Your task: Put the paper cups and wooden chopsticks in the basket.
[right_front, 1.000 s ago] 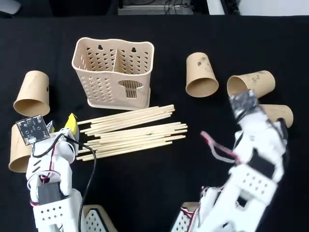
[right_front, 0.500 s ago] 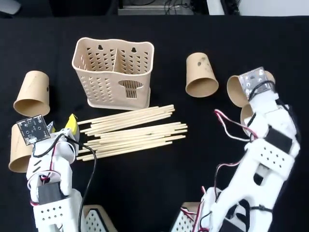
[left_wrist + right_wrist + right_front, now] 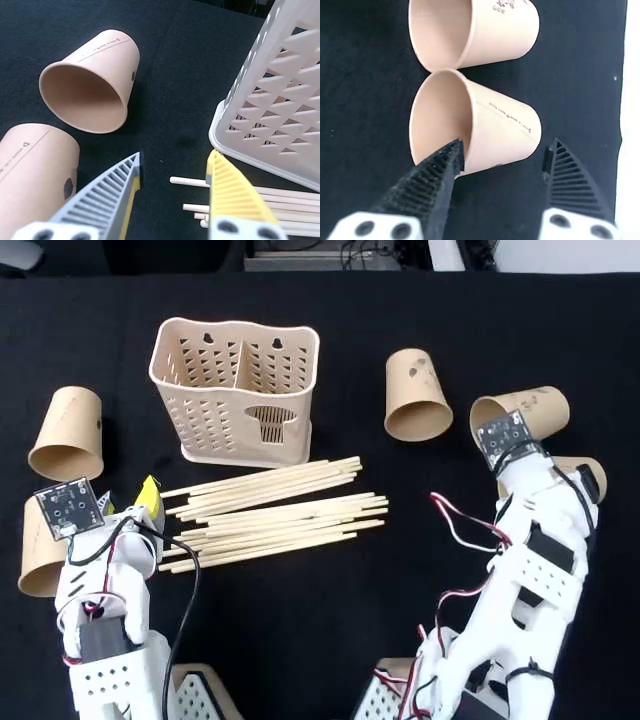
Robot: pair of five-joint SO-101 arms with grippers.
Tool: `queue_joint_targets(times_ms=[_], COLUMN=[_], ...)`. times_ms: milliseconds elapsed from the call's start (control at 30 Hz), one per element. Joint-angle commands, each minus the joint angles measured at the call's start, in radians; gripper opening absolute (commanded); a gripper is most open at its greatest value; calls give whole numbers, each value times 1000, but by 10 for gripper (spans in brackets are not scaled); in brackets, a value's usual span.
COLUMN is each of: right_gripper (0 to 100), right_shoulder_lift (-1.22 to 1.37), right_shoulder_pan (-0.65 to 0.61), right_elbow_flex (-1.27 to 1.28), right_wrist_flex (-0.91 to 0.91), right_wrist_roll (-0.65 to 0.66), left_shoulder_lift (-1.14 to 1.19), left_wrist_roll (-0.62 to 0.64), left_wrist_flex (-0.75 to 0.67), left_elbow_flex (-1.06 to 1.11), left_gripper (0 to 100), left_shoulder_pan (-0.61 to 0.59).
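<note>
Paper cup [image 3: 485, 125] lies on its side — right gripper [image 3: 506, 149] spread wide astride it, seemingly lined up to grasp; left gripper [image 3: 175, 155] parted, empty, beside chopsticks [image 3: 187, 181].

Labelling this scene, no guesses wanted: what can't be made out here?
High view: right arm covers most of the lower right cup.
High view: left arm hides part of the lower left cup and some ends of the chopsticks.
Left wrist view: edge cuts off the basket.
</note>
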Motion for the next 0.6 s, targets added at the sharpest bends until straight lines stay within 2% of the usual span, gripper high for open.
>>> queue_joint_targets(times_ms=[0, 200, 467, 567], right_gripper=[266, 253, 106, 12], right_shoulder_lift=[19, 177, 262, 226], right_shoulder_pan=[-18, -12, 32, 29], right_elbow_flex=[-15, -82, -168, -183], right_wrist_flex=[-41, -94, -98, -95], right_wrist_roll=[6, 5, 8, 6], left_shoulder_lift=[-8, -8, -8, -8], left_wrist_roll=[-8, -8, -9, -9], left_wrist_flex=[-2, -3, -5, -5], left_elbow_flex=[-4, -4, -4, -4], left_gripper=[220, 220, 219, 219], left_shoulder_pan=[-1, -2, -2, -2])
